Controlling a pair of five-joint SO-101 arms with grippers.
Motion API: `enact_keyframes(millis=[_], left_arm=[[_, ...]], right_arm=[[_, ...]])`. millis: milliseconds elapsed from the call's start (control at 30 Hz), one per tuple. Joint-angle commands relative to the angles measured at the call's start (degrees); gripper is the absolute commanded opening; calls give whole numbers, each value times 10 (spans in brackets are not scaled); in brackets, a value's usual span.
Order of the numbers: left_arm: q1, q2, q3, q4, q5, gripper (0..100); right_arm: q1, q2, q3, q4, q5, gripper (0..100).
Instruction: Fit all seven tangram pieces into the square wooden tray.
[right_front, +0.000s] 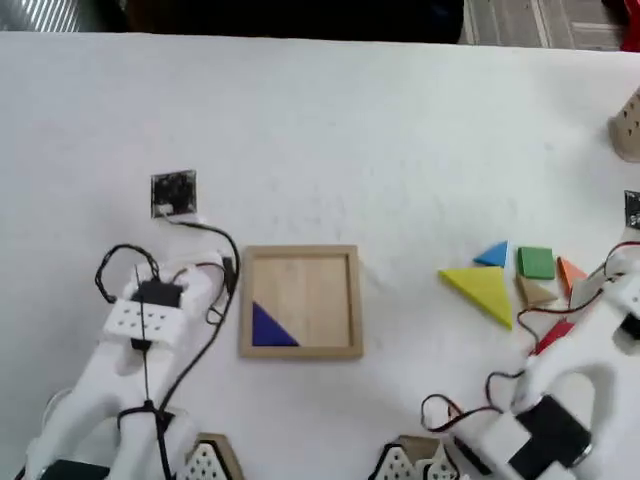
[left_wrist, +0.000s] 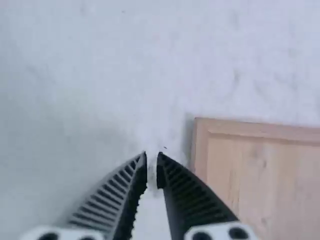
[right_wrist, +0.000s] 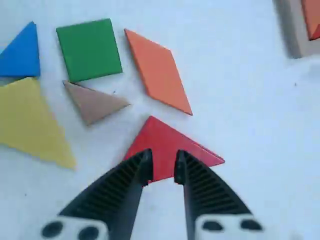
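My right gripper hangs slightly open, empty, over the red triangle, probably next for the tray, beside which my left gripper rests nearly closed, holding nothing.

This seems to be a robotics lab: a plain white surface carries the white plastic left arm and right arm, a loose black cable, and a small bare black circuit board.

White table under me: wooden tray here, and well apart from it lie the yellow triangle, blue triangle, tan triangle, red triangle, green square and orange parallelogram.
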Motion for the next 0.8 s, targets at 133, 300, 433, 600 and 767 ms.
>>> enact_keyframes(millis=[133,300,433,600,767], left_arm=[[0,-1,-48,42,0,64],[0,1,-48,42,0,62],[0,2,-47,42,0,61],[-1,2,-47,42,-1,61],[0,2,-47,42,-1,61]], right_arm=[[-29,100,-154,23,9,117],[-68,153,-193,25,42,343],[-109,200,-194,8,97,317],[-119,256,-194,-49,120,224],[-102,281,-203,-65,149,224]])
